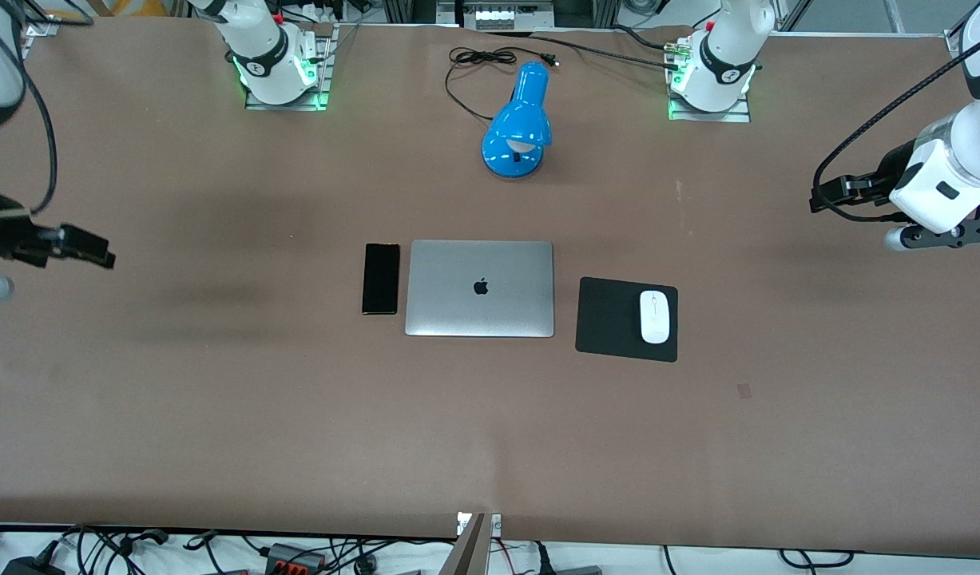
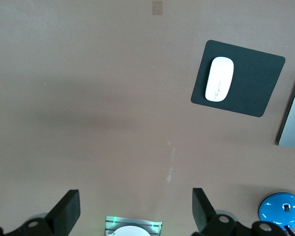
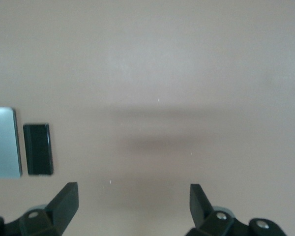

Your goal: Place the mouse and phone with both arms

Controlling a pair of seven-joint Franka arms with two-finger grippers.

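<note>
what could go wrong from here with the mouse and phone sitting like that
The slim black phone lies flat beside the closed silver laptop, so the open right gripper might clip the laptop. The small white oval mouse rests on a thin black mouse pad; the open left gripper could drag the pad along.

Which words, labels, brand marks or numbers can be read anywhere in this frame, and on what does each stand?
No words or numbers can be read.
Black apple-shaped logo, no lettering: centre of the closed silver laptop lid.
Round marks on the dark bands of both white robot arms' bases: too small to read.
Slim black phone, white oval mouse, square black mouse pad, blue desk lamp: no text visible.
</note>
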